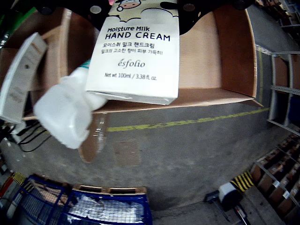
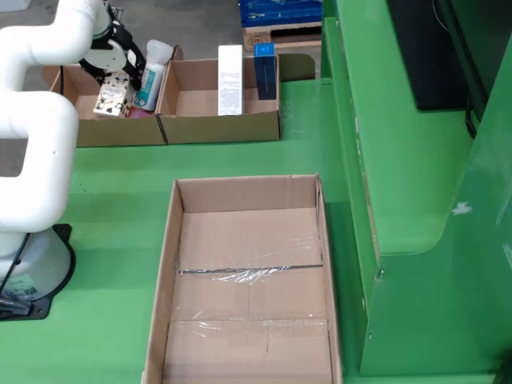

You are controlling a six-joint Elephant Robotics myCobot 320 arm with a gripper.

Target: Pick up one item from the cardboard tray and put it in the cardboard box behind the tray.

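Your fingers (image 2: 114, 84) pinched hand cream carton (image 1: 136, 56) upright over far box (image 2: 120, 128), clearing bottle (image 1: 65, 110); tray (image 2: 248, 240) lay empty on worktop (image 2: 112, 192).

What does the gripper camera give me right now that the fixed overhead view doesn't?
Only the gripper view: the printed label on the hand cream box, the grey floor with a yellow line and a blue crate below.

Only the overhead view: the white arm, the empty long cardboard box on the green table, and a tall white carton.

Both: the hand cream box at the gripper and a white bottle beside it.
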